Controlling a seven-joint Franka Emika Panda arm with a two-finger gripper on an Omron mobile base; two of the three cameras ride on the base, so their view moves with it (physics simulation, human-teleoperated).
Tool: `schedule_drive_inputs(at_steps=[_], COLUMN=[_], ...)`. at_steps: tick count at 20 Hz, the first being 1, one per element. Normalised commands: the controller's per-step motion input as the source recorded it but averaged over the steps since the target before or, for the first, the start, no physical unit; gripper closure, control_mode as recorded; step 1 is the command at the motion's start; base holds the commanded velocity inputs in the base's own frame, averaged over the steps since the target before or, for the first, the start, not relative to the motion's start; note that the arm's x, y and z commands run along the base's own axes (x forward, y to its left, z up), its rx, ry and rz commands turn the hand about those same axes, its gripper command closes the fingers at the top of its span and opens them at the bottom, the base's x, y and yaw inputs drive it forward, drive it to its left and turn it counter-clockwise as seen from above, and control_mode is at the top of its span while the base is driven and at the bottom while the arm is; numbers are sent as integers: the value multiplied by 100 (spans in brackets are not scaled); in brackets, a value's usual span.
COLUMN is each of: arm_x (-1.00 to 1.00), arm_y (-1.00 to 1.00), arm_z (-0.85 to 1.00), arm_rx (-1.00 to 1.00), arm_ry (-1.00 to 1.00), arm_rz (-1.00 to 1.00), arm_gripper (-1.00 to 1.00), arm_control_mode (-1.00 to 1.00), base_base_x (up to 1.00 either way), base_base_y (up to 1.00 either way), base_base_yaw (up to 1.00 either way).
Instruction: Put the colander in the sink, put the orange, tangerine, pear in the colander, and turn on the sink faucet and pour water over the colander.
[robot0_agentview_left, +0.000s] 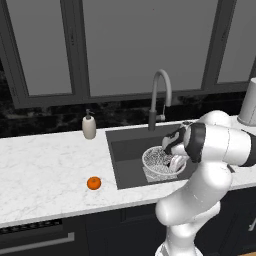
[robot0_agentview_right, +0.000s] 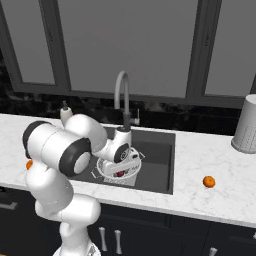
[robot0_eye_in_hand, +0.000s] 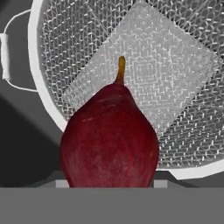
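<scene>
The pincer (robot0_agentview_right: 121, 170) sits low over the sink (robot0_agentview_right: 160, 150), left of centre in the right base view, closed on the pear (robot0_eye_in_hand: 109, 138); in the hand view the fruit fills the lower centre, between the finger tips, stem pointing up the frame. The jaws stand at a middling width, set by the body of the pear. The pear hangs just above the colander (robot0_eye_in_hand: 183, 65), whose rim and mesh lie behind it across the upper right; whether the fruit already touches the mesh cannot be told.

Handling, as judged: the pear looks firm, smooth-skinned and fairly light, tapering toward the stem. Its gloss suggests it could slip if held near the narrow neck; the broad lower belly, where it is held now, is the sounder place. It would bruise rather than break, so a short drop into the mesh seems acceptable. The colander looks stiff, light and apt to shift or tip if pushed at the rim; its thin wire handle (robot0_eye_in_hand: 8, 52), at the upper left of the hand view, is the natural hold.

Count: one pear; one colander, in the sink; one faucet (robot0_agentview_left: 161, 95) behind the basin; two orange fruits, one (robot0_agentview_left: 94, 183) on the table at lower left of the left base view, one (robot0_agentview_right: 209, 181) on the table at right of the right base view; one soap bottle (robot0_agentview_left: 89, 126); one grey canister (robot0_agentview_right: 246, 125) at far right.
</scene>
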Motion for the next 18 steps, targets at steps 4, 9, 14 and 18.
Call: schedule_drive_inputs(at_steps=[4, 9, 14, 18], arm_x=[16, 23, 26, 16], arm_y=[0, 2, 5, 2], arm_z=[-27, -32, -37, -42], arm_rx=[0, -1, -1, 0], arm_ry=[0, 0, 1, 0], arm_rz=[0, 0, 0, 0], arm_gripper=[100, 100, 100, 100], arm_control_mode=[-100, -100, -100, -100], base_base_x=[0, 0, 0, 0], base_base_y=[0, 0, 0, 0], base_base_yaw=[0, 0, 0, 0])
